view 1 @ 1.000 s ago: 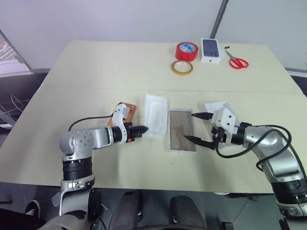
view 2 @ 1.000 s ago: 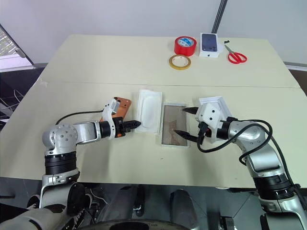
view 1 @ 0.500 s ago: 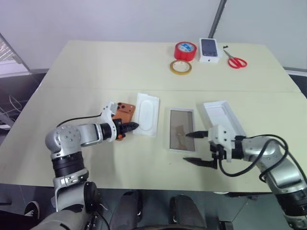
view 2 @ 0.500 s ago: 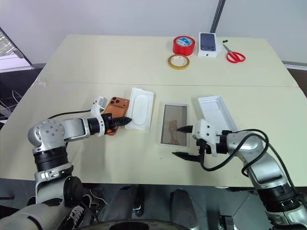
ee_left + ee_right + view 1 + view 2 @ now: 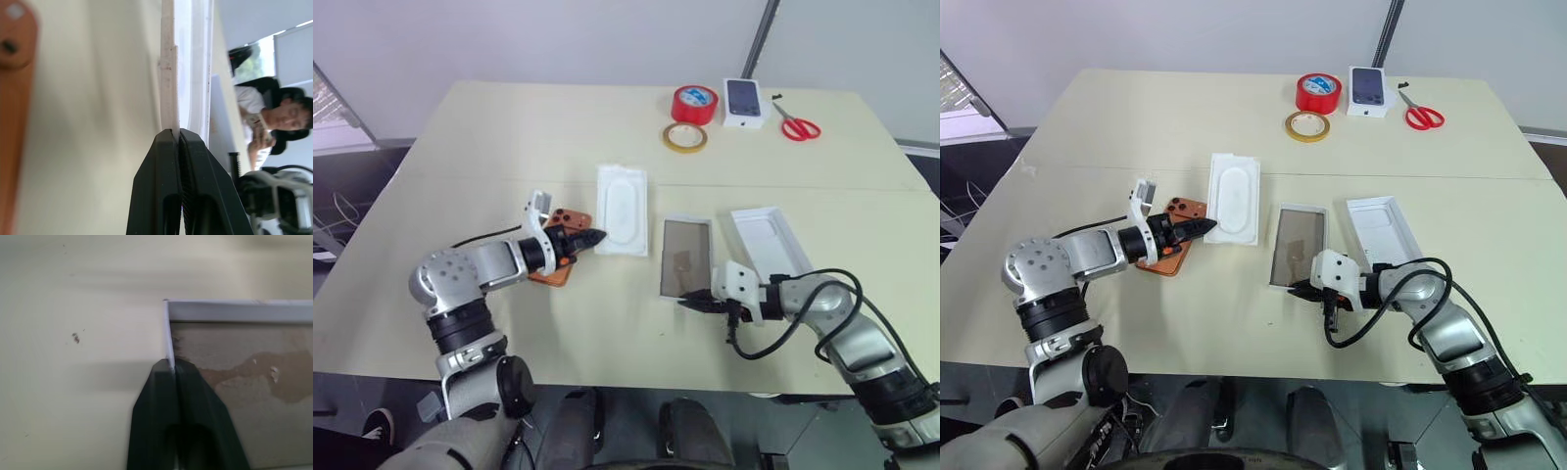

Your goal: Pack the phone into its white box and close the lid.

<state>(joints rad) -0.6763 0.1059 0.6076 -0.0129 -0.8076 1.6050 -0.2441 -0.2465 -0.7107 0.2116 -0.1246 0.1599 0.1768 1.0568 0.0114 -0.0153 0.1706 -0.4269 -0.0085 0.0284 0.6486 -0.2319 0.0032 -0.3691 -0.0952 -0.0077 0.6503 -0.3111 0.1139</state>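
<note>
Right gripper (image 5: 1304,290) pinches the white box (image 5: 1299,245) rim to steady it; left gripper (image 5: 591,236) clamps the insert (image 5: 622,209) edge, probably to set it in the box. Phone (image 5: 560,257) lies under the left gripper; lid (image 5: 770,239) lies beside the box.

Head stereo pair: high, looking forward and down over the table (image 5: 509,137); both eyes share the white box (image 5: 686,257) mid-table. Left wrist camera: very close, skimming toward the white insert (image 5: 167,73). Right wrist camera: pressed close over the white box rim.

Beige table (image 5: 558,127), pale wall (image 5: 558,39) behind, dark floor (image 5: 352,186) w/ cables
</note>
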